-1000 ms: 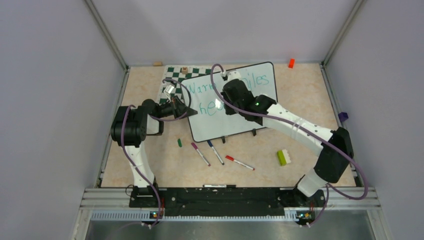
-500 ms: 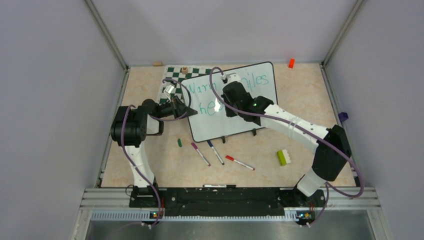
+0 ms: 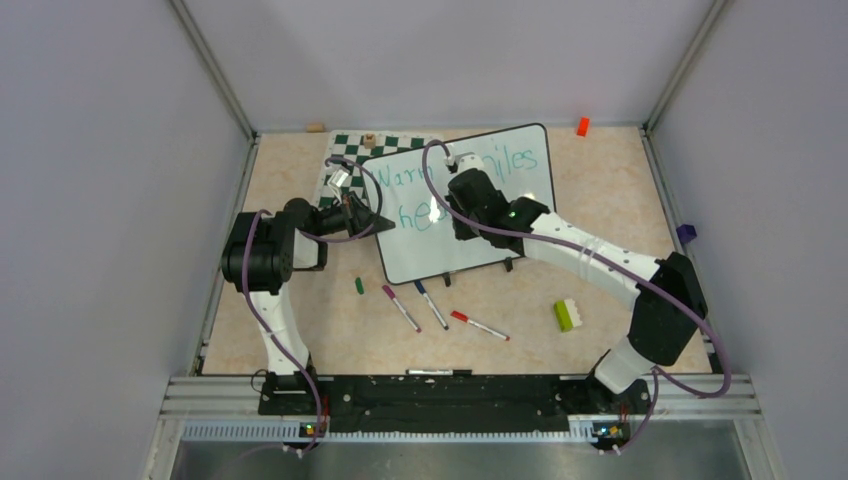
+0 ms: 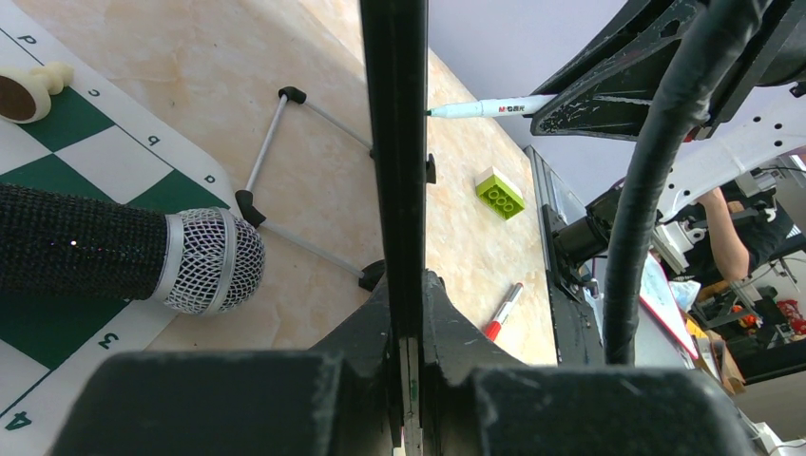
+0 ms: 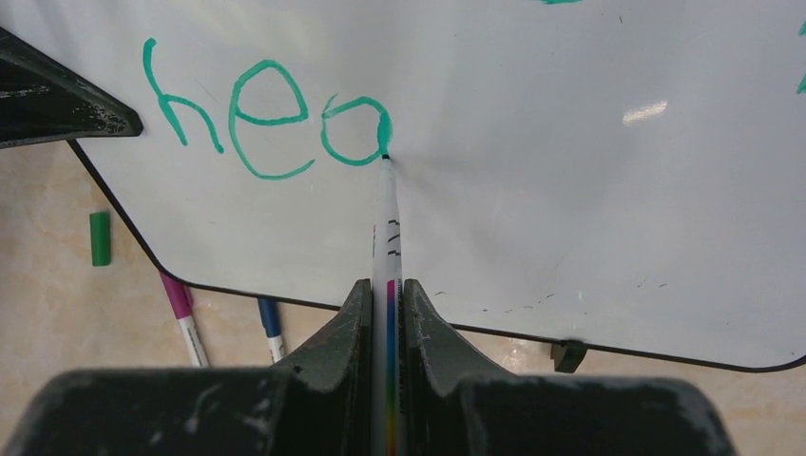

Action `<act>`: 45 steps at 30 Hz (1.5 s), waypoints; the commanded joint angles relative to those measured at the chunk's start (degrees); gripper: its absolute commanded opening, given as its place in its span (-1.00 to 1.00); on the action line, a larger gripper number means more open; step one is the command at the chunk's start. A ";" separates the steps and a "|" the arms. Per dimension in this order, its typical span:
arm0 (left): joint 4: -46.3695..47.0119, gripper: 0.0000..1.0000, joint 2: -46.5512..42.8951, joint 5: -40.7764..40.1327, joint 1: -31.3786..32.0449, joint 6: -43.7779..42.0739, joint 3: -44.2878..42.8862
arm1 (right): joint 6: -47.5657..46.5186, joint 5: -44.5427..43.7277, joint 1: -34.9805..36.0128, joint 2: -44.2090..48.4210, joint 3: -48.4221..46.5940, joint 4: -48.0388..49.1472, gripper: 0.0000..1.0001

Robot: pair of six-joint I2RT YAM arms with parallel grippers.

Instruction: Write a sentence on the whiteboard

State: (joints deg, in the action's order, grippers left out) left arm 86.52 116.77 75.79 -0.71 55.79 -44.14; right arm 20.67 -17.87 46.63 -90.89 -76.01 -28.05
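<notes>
Both closed: left tool (image 4: 407, 302) pinching the thin-rimmed glossy whiteboard (image 5: 570, 142), right tool (image 5: 388, 294) a slim marker (image 5: 385, 218).

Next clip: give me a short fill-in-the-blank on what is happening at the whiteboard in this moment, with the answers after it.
1. On the whiteboard, the lower line of writing currently reads "____".
2. The marker with its tip at the last letter leaves ____ ink.
3. The right gripper has its jaws shut on the marker, while the left gripper has its jaws shut on the edge of the ____.

Missing words: hea; green; whiteboard
</notes>
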 commanded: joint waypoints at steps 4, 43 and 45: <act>6.29 -1.00 -0.21 -1.79 -0.61 -3.32 -0.78 | -0.76 -1.10 -0.76 1.86 -0.55 -2.27 -1.00; 6.29 -1.00 -0.22 -1.79 -0.65 -3.36 -0.82 | -1.04 -0.89 -3.45 -0.72 -3.86 -0.61 -1.00; 6.29 -1.00 -0.24 -1.74 -0.65 -3.38 -0.77 | -0.70 -0.46 -3.52 0.32 -2.16 -0.60 -1.00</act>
State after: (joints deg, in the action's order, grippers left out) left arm 86.21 116.77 75.68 -0.71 55.83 -44.14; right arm 19.11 -17.80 44.07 -92.55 -81.32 -29.10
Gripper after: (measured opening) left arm 0.091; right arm 0.097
